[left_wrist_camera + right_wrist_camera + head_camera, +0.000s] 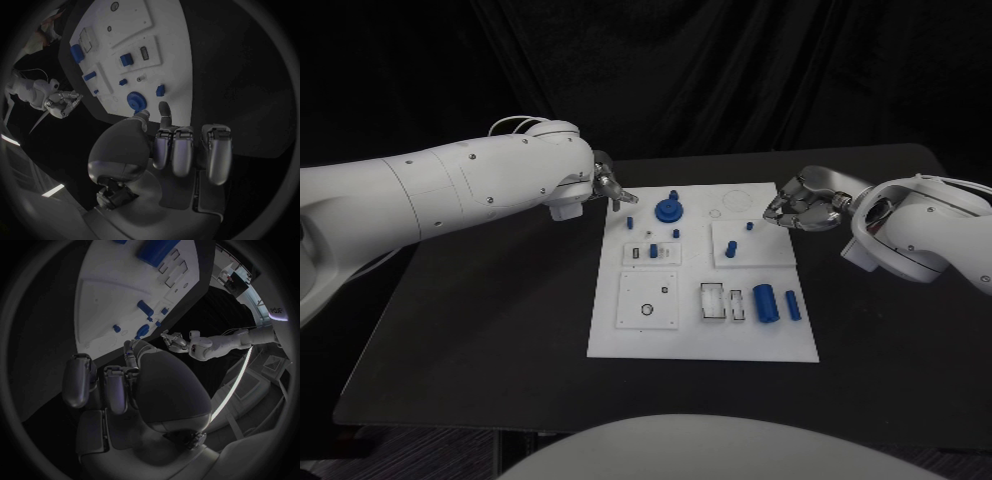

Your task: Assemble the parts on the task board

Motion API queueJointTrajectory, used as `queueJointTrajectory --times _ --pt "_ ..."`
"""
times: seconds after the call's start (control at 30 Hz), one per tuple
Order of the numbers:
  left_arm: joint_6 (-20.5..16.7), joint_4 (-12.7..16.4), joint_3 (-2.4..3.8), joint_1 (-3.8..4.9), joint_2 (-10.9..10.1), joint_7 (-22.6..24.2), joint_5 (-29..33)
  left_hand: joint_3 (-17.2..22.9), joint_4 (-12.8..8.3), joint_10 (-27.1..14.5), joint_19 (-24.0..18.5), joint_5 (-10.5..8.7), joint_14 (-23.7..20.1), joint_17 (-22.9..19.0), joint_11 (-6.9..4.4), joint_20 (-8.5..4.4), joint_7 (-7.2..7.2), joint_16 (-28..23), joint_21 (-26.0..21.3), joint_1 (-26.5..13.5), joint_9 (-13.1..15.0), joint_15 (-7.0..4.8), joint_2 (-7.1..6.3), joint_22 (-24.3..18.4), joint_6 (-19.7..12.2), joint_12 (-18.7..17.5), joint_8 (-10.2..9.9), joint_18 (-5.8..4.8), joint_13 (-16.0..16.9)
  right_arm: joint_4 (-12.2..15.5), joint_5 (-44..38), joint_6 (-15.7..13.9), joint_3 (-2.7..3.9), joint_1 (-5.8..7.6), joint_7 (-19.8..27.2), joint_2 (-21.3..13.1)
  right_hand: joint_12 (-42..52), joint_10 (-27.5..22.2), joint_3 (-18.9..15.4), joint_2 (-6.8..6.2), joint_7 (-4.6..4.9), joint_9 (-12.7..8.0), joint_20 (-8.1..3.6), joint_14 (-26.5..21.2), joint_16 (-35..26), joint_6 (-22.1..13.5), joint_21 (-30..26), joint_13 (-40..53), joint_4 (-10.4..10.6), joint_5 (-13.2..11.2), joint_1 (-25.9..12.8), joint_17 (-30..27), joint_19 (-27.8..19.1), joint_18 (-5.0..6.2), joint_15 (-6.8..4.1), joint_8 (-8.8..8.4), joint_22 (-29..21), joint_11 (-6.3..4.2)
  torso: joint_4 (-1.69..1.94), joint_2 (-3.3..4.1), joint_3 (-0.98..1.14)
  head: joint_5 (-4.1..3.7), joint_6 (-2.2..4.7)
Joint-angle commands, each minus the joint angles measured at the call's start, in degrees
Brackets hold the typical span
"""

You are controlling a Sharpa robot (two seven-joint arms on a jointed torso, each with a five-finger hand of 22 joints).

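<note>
My two hands hover at the far corners of the task board [629, 340] mid-bench: left hand [609, 187] fingers apart, empty; right hand [798, 210] curled, contents unclear. Round blue part [671, 210] stands seated; blue cylinders [764, 301] lie loose near the front, so I judge most assembly remains

two glossy white arms, the left arm [459, 185] and right arm [923, 235], have bulbous rounded shells dotted with small dark screws. thin pale cables [516, 124] loop over the left wrist. each ends in a silver metallic hand with dark-padded fingers [181, 152].
</note>
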Motion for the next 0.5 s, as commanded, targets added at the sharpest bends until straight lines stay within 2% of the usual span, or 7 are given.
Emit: queueJointTrajectory --times 0.03,0.2,0.5 --pt "2.1 -0.7 0.01 -0.31 0.4 1.8 -1.5 -0.4 0.0 6.0 5.9 -0.27 6.1 15.1 0.45 0.48 0.15 0.4 0.2 0.6 -0.1 0.45 0.03 15.1 -0.6 0.2 -0.5 -0.8 15.1 0.2 -0.1 0.0 0.04 -0.13 -1.1 -0.2 -0.2 3.6 0.5 0.18 0.2 0.1 0.12 4.5 -0.3 0.0 -0.3 13.2 0.0 0.2 0.3 11.6 -0.3 1.05 0.4 -0.3 10.1 0.35 0.04 -0.02 0.09 -0.04 0.0" --pt "2.6 -1.5 0.0 -0.57 0.8 2.5 -1.8 -0.6 0.0 6.0 5.9 -0.27 6.1 15.1 0.71 0.7 0.44 0.4 0.2 0.8 -0.1 0.68 0.28 15.1 -1.3 0.2 -1.1 -0.8 15.1 0.2 -0.1 -0.2 0.04 -0.13 -1.0 -0.2 -0.2 3.6 0.5 0.18 0.2 0.1 0.12 4.5 -0.3 0.0 -0.3 13.2 0.0 0.2 0.3 11.6 -0.3 1.05 0.4 -0.3 10.1 0.35 -0.09 -0.01 0.07 0.05 0.0" --pt "3.4 -2.7 0.0 -1.39 1.2 3.6 -2.0 -0.9 0.1 6.0 5.9 -0.28 6.1 15.1 1.09 1.04 0.85 0.4 0.2 0.9 -0.5 1.02 0.65 15.1 -2.0 0.2 -2.1 -0.8 15.1 0.2 -0.1 -0.4 0.05 -0.14 -0.7 0.0 -0.2 3.7 0.5 0.21 0.18 0.1 0.13 4.5 -0.2 0.0 -0.4 13.3 -0.1 0.3 0.4 11.7 -0.4 1.06 0.4 -0.29 10.1 0.34 -0.02 -0.1 0.07 -0.06 0.0"
